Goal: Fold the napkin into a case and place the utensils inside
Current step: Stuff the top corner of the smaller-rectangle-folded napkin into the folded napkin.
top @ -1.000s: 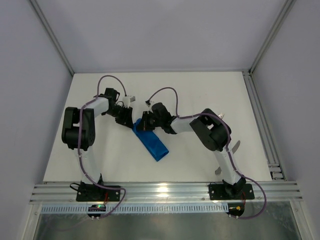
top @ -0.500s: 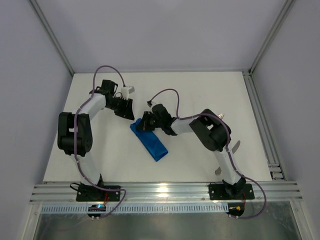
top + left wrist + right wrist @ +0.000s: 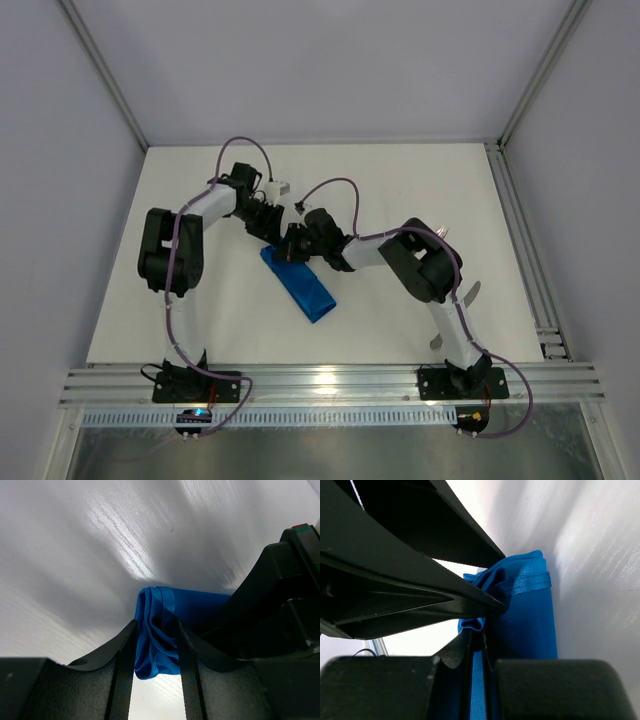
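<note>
at the middle of the tabletop (image 3: 400,190) lies the napkin (image 3: 300,285), folded narrow. right pincer (image 3: 476,632) pinched shut on a far-end layer; left pincer (image 3: 155,630) part-open, straddling that end. advice: lift one layer only, spread mouth gently.

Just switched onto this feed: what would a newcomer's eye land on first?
The napkin, a bright blue narrow strip, lies diagonally in the middle of the white table. Both grippers meet at its far end: the right gripper is pinched shut on a fold, and the left gripper has its open fingers straddling the bunched cloth.
</note>
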